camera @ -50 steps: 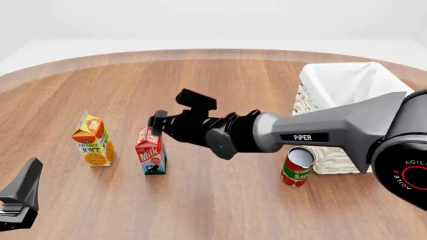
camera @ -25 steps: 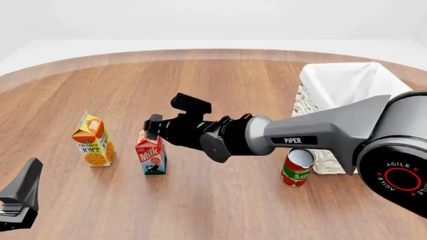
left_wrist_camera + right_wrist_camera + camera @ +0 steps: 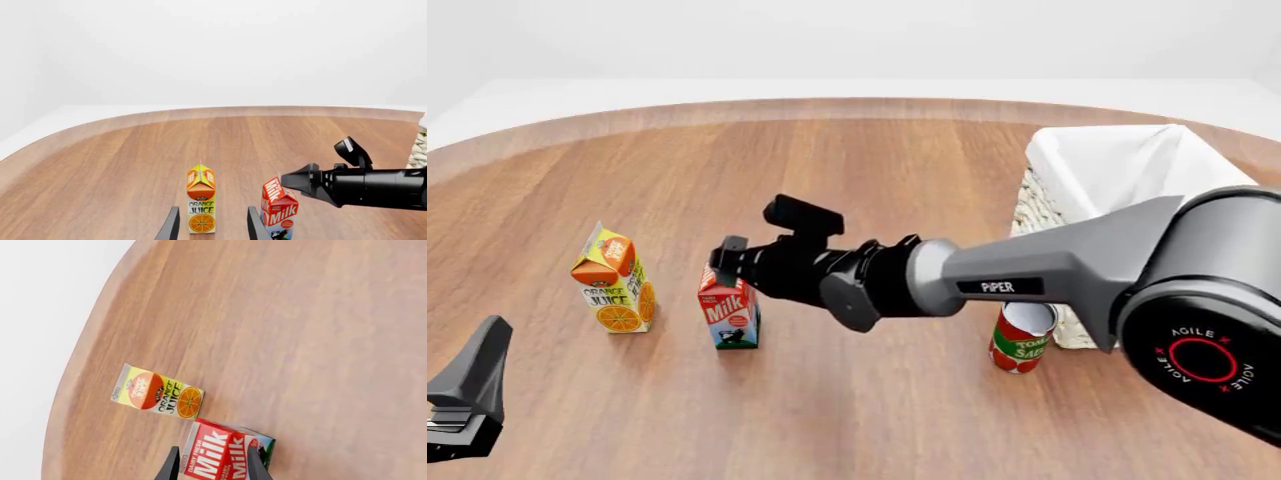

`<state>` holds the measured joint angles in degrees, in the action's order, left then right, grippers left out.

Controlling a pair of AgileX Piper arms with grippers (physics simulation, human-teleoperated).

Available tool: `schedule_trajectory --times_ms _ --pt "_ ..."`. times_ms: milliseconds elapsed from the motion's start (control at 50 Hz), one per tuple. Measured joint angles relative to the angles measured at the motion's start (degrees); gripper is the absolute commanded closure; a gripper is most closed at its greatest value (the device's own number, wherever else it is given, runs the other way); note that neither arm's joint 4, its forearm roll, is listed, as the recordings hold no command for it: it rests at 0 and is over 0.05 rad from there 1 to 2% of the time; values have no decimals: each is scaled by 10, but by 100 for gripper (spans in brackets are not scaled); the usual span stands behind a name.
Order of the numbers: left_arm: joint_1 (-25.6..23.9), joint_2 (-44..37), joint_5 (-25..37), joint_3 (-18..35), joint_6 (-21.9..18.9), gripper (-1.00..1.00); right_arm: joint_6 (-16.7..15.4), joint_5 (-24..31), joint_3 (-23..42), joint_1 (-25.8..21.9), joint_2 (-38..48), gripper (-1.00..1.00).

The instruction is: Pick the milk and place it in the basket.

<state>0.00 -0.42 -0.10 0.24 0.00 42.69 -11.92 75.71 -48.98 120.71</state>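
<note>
Front view: the right gripper [image 3: 729, 262] hangs at the milk [image 3: 729, 312] top; the carton stands beside the orange juice [image 3: 614, 292], well apart from the basket [image 3: 1101, 180]. Off-centre, it could topple. Right wrist view shows the fingers [image 3: 172, 465] parted, astride the carton, gripping nothing. Left wrist view: left gripper [image 3: 210, 226] open, empty.

The right arm [image 3: 1054, 275] has a grey tapered link marked "PIPER" in white, a black rounded joint with a red ring reading "AGILE X", and black wrist segments behind the black right gripper [image 3: 723, 262].
</note>
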Motion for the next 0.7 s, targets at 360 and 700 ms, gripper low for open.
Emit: schedule_trajectory --times_ms 360,700 --pt "0 0 0 0 0 -100 12 -8 5 -6 12 -100" --pt "0 0 0 0 0 -100 33 -31 -5 -6 8 100"
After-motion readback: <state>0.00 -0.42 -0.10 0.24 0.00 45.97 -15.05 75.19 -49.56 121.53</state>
